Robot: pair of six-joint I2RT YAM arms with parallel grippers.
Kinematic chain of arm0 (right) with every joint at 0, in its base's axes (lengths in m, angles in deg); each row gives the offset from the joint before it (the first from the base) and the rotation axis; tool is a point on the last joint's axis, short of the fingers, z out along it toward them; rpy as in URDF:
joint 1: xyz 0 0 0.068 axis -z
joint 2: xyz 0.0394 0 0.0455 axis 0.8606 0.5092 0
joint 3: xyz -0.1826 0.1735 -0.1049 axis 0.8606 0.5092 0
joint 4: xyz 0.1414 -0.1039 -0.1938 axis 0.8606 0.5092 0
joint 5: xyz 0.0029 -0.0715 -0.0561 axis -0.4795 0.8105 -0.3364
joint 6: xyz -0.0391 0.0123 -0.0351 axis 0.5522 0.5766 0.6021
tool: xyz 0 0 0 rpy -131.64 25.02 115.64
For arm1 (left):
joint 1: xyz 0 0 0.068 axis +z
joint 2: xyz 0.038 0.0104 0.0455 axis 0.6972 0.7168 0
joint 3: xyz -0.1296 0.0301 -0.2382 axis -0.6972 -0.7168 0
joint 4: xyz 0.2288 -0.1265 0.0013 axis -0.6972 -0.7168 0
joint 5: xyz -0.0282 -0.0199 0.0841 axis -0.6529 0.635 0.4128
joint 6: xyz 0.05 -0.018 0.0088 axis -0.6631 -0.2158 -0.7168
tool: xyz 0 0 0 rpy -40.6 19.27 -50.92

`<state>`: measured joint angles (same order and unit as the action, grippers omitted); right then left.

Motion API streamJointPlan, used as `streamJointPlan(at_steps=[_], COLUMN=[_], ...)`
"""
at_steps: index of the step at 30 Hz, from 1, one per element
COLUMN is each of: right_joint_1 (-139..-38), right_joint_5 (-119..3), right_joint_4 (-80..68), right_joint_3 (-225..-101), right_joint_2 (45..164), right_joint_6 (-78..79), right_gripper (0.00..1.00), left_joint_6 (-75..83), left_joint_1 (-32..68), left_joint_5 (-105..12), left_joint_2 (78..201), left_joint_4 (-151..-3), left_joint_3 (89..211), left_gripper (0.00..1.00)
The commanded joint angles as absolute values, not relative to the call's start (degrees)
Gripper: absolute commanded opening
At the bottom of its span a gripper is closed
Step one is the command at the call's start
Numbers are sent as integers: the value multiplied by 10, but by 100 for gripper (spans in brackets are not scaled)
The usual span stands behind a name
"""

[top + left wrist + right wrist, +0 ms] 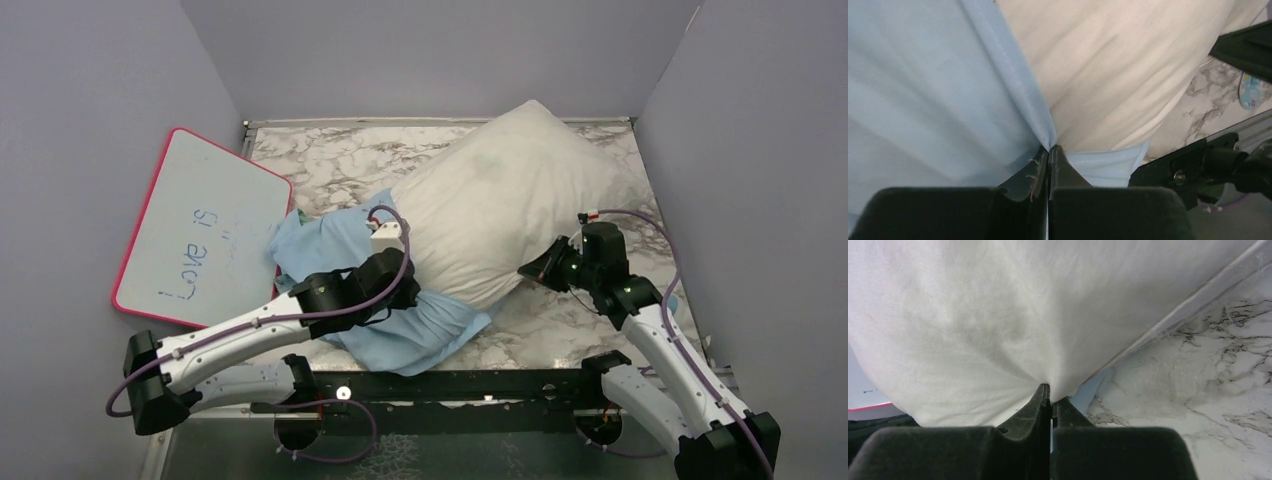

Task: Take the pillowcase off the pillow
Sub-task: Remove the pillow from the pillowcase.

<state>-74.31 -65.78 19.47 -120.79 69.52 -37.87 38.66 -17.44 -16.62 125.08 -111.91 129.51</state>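
The off-white pillow lies across the middle of the marble table, mostly bare. The light blue pillowcase is bunched over its near left end and spreads toward the front edge. My left gripper is shut on the pillowcase's hem, which shows in the left wrist view beside the pillow. My right gripper is shut on the pillow's near right edge; the right wrist view shows the pillow fabric pinched between the jaws. A sliver of blue cloth shows beneath.
A pink-rimmed whiteboard leans at the left wall. Grey walls enclose the table on three sides. The black rail runs along the near edge. A small blue sticker lies on the marble.
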Motion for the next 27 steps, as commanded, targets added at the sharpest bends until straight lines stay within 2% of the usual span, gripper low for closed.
streamJointPlan(at_steps=[1, 8, 12, 13, 14, 15, 17, 20, 23, 27], right_joint_1=[-741, -741, -741, -741, -741, -741, -741, -741, -741, -741], right_joint_5=[-594, -592, -617, -626, -635, -643, -654, -662, -657, -642], right_joint_4=[198, 171, 163, 160, 158, 156, 153, 149, 159, 171], right_joint_3=[-1241, -1266, -1268, -1267, -1265, -1262, -1254, -1242, -1241, -1251], right_joint_2=[708, 745, 751, 750, 747, 745, 738, 731, 730, 732], right_joint_6=[-363, -367, -371, -371, -371, -371, -370, -371, -372, -361], right_gripper=[4, 3, 3, 3, 3, 3, 3, 3, 3, 3], left_joint_6=[414, 430, 416, 408, 402, 398, 392, 380, 364, 379], left_joint_1=[-178, -177, -178, -178, -178, -178, -178, -178, -195, -305], left_joint_5=[-153, -181, -201, -215, -230, -252, -290, -344, -378, -317], left_joint_2=[1148, 1081, 1084, 1087, 1088, 1090, 1097, 1123, 1172, 1201], left_joint_4=[-1220, -1364, -1357, -1339, -1315, -1289, -1225, -1140, -1115, -1120], left_joint_3=[1239, 1235, 1236, 1235, 1234, 1234, 1234, 1243, 1268, 1267], left_gripper=[0, 0, 0, 9, 25, 38, 55, 62, 63, 64])
